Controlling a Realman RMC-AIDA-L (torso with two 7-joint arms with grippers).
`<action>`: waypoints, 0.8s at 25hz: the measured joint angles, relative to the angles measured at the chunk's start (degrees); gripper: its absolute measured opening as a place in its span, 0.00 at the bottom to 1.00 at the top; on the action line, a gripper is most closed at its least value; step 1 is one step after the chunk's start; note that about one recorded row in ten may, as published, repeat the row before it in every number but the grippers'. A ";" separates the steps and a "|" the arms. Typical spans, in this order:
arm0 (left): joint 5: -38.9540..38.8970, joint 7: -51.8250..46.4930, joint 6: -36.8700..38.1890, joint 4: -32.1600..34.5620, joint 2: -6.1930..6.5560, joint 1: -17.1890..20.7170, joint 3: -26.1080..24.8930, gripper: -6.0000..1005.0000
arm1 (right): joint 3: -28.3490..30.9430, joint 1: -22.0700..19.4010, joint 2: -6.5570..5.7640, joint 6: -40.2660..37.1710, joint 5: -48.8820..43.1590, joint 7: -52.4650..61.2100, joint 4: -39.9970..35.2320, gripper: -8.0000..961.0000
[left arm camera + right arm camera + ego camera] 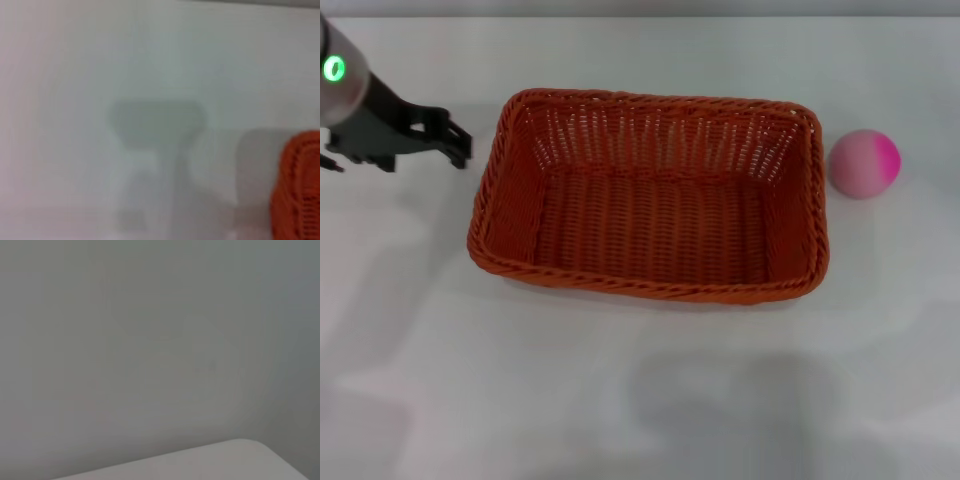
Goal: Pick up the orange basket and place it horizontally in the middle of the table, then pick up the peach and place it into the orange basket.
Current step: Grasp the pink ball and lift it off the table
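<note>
**Spotter:** Where's the orange basket (648,196) sitting for you?

**Operator:** From my head camera it lies flat on the white table (620,400), long side running left to right, about mid-table, open face up, and I see nothing inside it. The peach (864,163) rests on the table just beside the basket's right end, near its far corner, apart from the rim.

**Spotter:** And the claw?

**Operator:** My left gripper (458,146) hangs just off the basket's left end, near the far left corner, with a narrow strip of table between its dark fingers and the braided rim. It holds nothing. The fingers (448,126) look spread apart, tips pointing down at the table. My left wrist camera catches only an edge of the basket (300,187) and a grey shadow on the table.

**Spotter:** Right arm?

**Operator:** Not in my head view. Its wrist camera shows a blank grey surface and a pale rounded table corner (235,460), no fingers.
</note>
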 joint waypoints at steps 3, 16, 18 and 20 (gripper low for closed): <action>1.50 0.00 0.28 -0.69 0.37 1.11 -1.10 0.75 | -0.50 0.19 -0.01 -0.01 -0.07 0.02 0.00 0.89; 5.67 0.11 -0.76 -1.68 3.48 5.64 -6.01 0.74 | -22.13 -1.46 1.18 0.45 -0.12 14.60 -6.74 0.89; 6.30 0.14 -0.94 -1.42 3.68 5.97 -6.66 0.74 | -25.50 -2.05 1.21 1.04 -0.11 16.83 -7.51 0.89; 6.81 0.15 -1.43 -1.08 4.02 6.32 -7.12 0.74 | -28.99 -2.98 1.20 2.22 -0.12 18.77 -8.23 0.89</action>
